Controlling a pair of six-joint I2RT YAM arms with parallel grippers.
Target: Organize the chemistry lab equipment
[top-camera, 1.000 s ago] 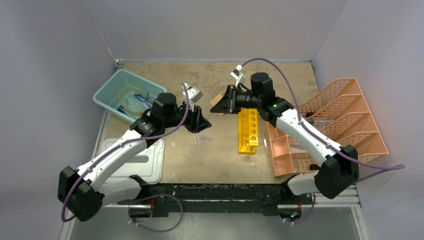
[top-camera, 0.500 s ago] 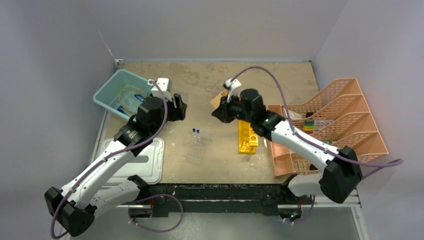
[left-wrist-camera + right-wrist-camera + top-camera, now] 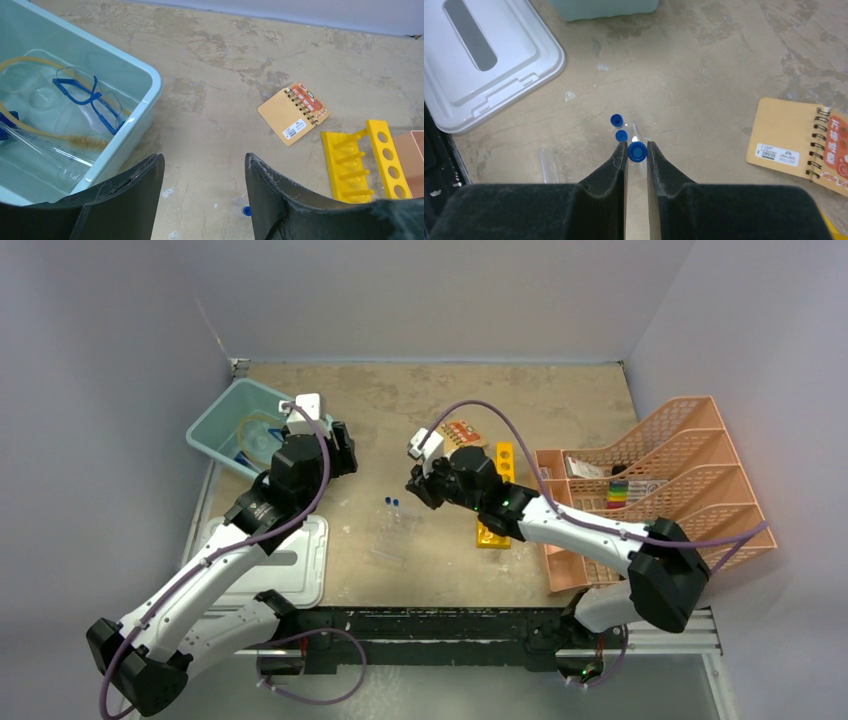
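Tool on my right [image 3: 637, 146], clamped on a blue-capped tube [image 3: 637, 152], is moving toward the clear rack [image 3: 392, 538] for insertion; left tool [image 3: 202, 162] apart.

Three blue-capped tubes [image 3: 617, 120], one in the right gripper [image 3: 636, 147], two just ahead of it, one clear rack [image 3: 390, 538], one yellow rack [image 3: 367, 160], one notebook [image 3: 294, 112], one teal bin [image 3: 150, 80]

The tube [image 3: 637, 151] has a bright blue cap; the rack [image 3: 385, 146] is plain yellow, the bin [image 3: 135, 130] pale teal. The glasses [image 3: 80, 94] are clear with blue frames and the lid [image 3: 479, 55] is off-white. The notebook [image 3: 796, 145] is tan with an orange-red strip, on a table [image 3: 225, 50] of mottled sandy brown.
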